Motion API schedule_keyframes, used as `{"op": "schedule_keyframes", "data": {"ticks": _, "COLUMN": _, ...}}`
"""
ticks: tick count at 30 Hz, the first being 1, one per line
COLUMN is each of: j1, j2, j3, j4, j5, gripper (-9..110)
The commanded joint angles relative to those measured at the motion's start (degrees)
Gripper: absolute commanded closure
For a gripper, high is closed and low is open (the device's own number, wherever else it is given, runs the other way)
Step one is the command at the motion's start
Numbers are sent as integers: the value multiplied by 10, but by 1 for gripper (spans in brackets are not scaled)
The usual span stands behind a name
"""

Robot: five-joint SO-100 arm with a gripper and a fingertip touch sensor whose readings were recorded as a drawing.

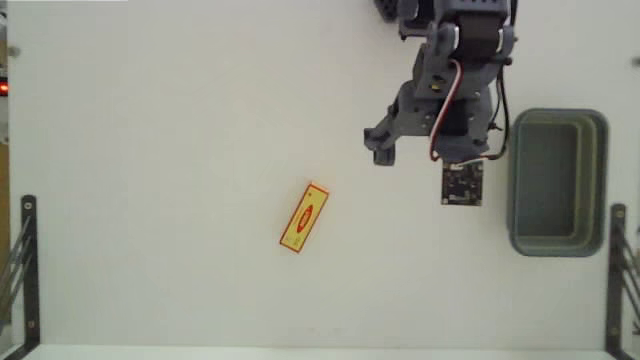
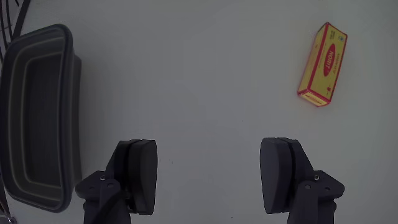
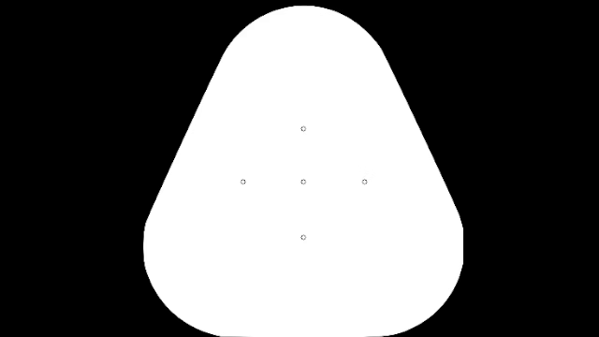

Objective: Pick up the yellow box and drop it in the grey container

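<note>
The yellow box (image 1: 303, 217) lies flat and slanted on the white table, left of and below the arm in the fixed view; the wrist view has the box (image 2: 323, 64) at its upper right. The grey container (image 1: 556, 182) stands at the right, empty, and shows at the left edge of the wrist view (image 2: 38, 106). My gripper (image 1: 428, 148) hovers between box and container, apart from both. In the wrist view the gripper (image 2: 211, 168) is wide open, its dark fingers (image 2: 138, 174) holding nothing over bare table.
Black metal brackets (image 1: 24, 265) stand at the table's left and right (image 1: 620, 270) lower edges. The arm's base (image 1: 450, 15) is at the top edge.
</note>
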Motion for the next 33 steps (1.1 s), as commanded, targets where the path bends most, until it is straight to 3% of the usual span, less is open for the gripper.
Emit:
{"op": "schedule_keyframes", "data": {"ticks": 1, "j1": 5, "j2": 19, "j3": 3, "j4": 1, "j5": 3, "gripper": -9}}
{"op": "schedule_keyframes", "data": {"ticks": 33, "j1": 154, "j2": 19, "j3": 3, "j4": 1, "j5": 3, "gripper": -9}}
